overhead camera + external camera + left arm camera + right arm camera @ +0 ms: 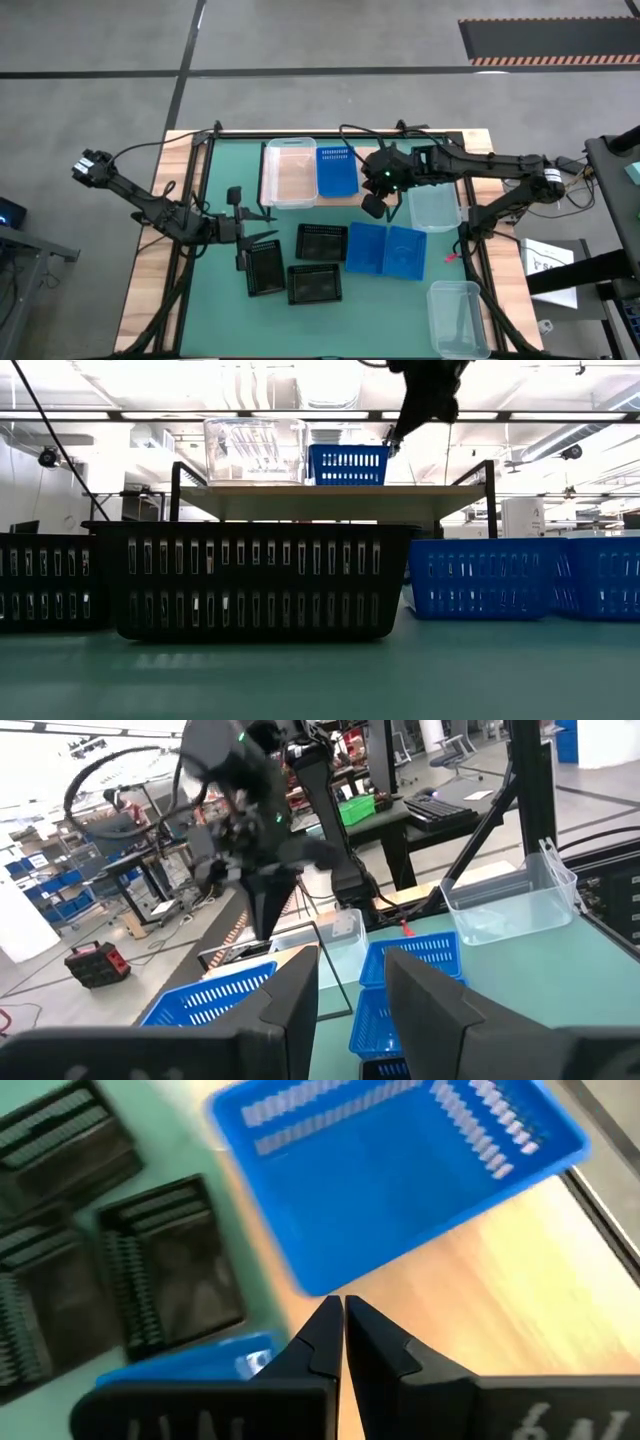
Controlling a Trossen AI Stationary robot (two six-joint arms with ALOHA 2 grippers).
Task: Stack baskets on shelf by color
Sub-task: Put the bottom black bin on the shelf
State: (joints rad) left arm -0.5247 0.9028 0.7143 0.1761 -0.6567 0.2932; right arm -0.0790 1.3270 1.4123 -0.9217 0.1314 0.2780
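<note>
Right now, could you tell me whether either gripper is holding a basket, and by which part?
Neither holds anything. The right gripper is shut and empty above the shelf, beside the blue basket. The left gripper is open and empty near the black baskets.

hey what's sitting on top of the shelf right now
A clear basket and a blue basket sit side by side on the shelf. Whether either holds another nested basket cannot be seen.

No text, label, brand or number could be read anywhere; print on the white sheet [549, 262] beside the bench was too small to read.
</note>
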